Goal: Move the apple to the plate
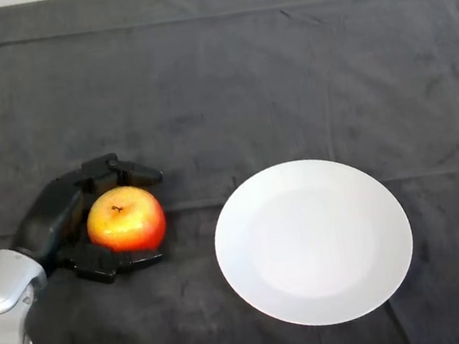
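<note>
Left hand [54, 219] at frame's lower left, fingers curled round red-yellow apple [125, 219]. Grasp step. Next: lift, carry right to empty white plate [313, 241], centre-right.

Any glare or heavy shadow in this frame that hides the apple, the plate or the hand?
Head view: light is even and soft; the white plate is bright but its rim reads cleanly. The apple shows a small highlight, stem visible. The black left hand, curled round it, blends somewhat into the dark cloth; only faint shadow beneath.
</note>
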Controlling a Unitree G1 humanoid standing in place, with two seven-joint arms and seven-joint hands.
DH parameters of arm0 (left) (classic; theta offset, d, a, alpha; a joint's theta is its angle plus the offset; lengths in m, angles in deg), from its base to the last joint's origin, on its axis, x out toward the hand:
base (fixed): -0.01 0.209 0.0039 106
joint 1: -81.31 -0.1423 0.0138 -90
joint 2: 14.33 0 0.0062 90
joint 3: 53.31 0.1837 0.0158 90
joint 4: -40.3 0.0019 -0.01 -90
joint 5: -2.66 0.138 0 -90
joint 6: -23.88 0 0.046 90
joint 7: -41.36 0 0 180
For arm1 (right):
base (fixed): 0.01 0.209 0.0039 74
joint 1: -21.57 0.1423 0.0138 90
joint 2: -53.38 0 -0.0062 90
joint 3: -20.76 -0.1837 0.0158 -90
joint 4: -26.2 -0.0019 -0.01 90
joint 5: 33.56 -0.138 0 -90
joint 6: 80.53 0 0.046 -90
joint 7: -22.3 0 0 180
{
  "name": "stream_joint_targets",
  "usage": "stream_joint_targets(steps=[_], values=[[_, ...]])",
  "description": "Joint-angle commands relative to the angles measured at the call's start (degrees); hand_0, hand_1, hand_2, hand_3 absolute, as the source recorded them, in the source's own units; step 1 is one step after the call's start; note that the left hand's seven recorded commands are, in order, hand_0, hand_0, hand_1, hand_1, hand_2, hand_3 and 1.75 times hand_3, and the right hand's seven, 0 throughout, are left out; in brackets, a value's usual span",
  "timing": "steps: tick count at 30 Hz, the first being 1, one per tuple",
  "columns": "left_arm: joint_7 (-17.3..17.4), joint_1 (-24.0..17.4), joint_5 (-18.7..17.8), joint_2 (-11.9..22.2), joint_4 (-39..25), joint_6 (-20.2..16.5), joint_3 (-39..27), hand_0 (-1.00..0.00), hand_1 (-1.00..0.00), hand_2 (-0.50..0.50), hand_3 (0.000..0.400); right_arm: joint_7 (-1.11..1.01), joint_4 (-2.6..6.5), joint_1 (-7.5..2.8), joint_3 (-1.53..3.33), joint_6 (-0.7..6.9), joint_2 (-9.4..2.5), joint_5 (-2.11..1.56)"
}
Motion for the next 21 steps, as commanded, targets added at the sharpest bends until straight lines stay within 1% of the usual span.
stream_joint_targets(steps=[1,9,13,21], values=[[-0.7,3.8,1.5,0.8,-2.5,0.5,1.3,-1.00,-1.00,0.00,0.400,-0.14,0.24,-0.85,-0.50,0.11,0.41,-0.42],[-4.0,4.8,2.3,-0.3,-6.5,0.6,1.7,-1.00,-1.00,0.00,0.400,-0.15,0.19,-0.88,-0.51,0.12,0.41,-0.42],[-7.0,4.6,3.1,-1.2,-10.1,0.9,2.2,-1.00,-1.00,0.00,0.400,-0.15,0.13,-0.92,-0.52,0.15,0.41,-0.43],[-13.1,2.6,5.6,-3.3,-16.7,2.9,3.9,-1.00,-1.00,0.00,0.400,-0.17,-0.07,-1.03,-0.54,0.22,0.41,-0.45]])
